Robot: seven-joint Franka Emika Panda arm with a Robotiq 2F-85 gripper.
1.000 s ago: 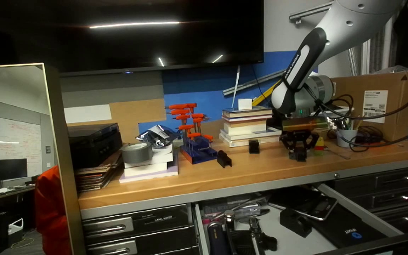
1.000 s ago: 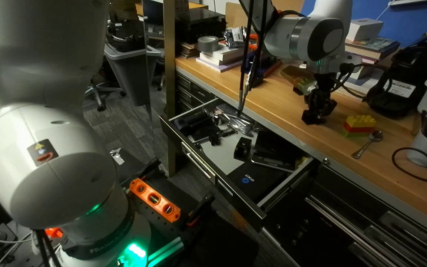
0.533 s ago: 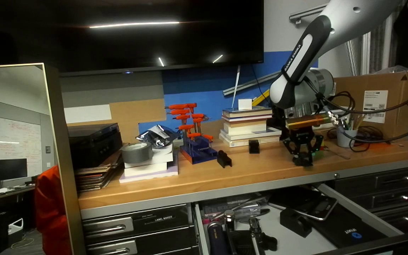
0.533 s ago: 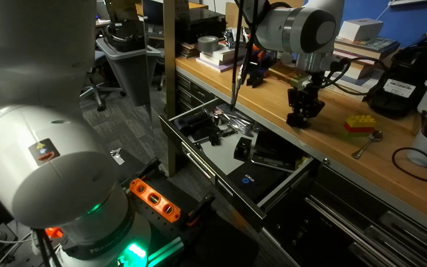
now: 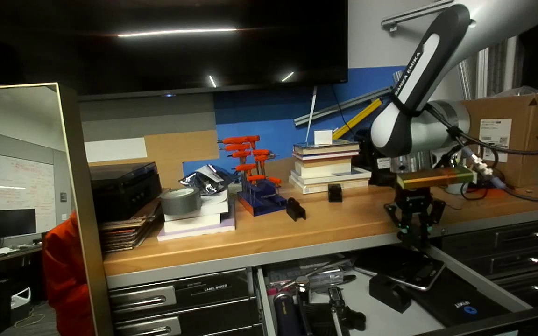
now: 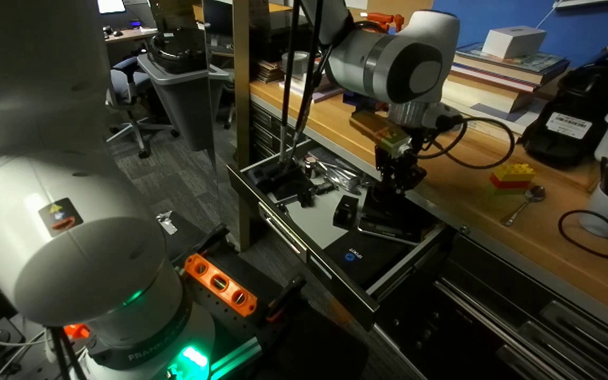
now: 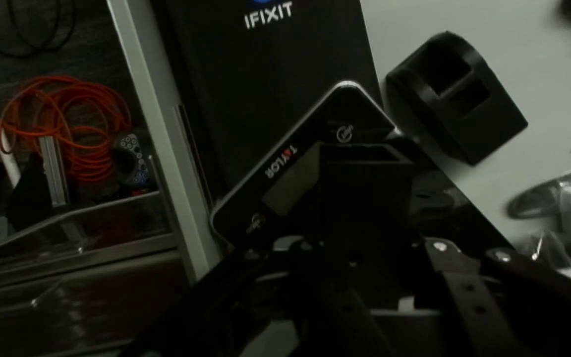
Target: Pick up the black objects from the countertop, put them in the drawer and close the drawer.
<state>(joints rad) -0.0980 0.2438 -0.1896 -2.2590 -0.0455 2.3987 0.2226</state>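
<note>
Pointing lengthwise from the tool (image 5: 415, 233) hangs a black block (image 7: 367, 198).

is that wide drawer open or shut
Open: the drawer sticks out from under the countertop, its inside showing in both exterior views.

Robotics lab: wooden countertop (image 5: 353, 217), orange-handled hex keys (image 5: 245, 167), robot arm (image 5: 437, 60).
</note>
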